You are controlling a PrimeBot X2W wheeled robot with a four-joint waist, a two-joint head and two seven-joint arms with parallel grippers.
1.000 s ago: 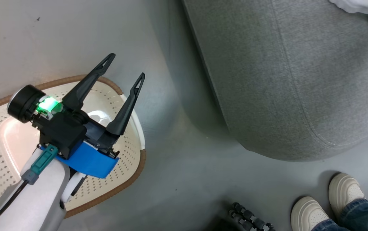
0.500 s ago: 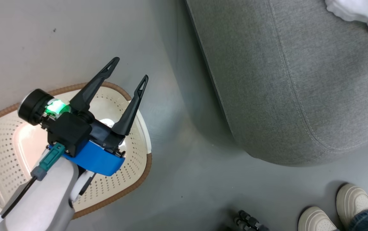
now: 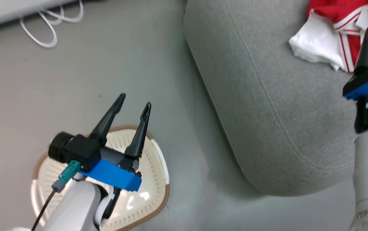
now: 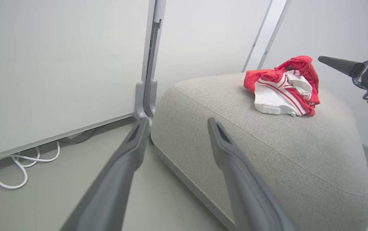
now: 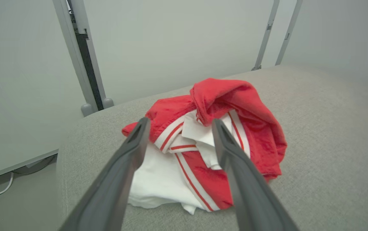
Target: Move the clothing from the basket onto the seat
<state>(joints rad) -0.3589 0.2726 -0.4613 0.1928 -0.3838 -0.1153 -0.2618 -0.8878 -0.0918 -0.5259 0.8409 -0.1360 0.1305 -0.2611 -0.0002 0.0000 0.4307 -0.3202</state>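
The red and white clothing [image 3: 334, 35] lies bunched on top of the light grey sofa [image 3: 267, 96], near its far end. My right gripper [image 5: 180, 121] hovers open just in front of the pile [image 5: 209, 150], holding nothing. One of its fingers [image 3: 365, 51] shows in the head view at the right edge. The cream basket [image 3: 156, 179] with a brown rim sits on the floor at lower left, and the part I see holds no clothing. My left gripper [image 3: 135, 99] stands open above the basket, pointing towards the sofa [image 4: 267, 154] and the clothing [image 4: 283, 86].
A looped white cable [image 3: 52, 29] lies on the grey floor along the pale wall panel. A grey partition post [image 4: 147, 96] stands behind the sofa's corner. Bare floor separates the basket from the sofa.
The head camera has tilted up, bringing the clothing, my right gripper and the cable into view, and a person's shoes have left it. My left gripper stays open above the basket.
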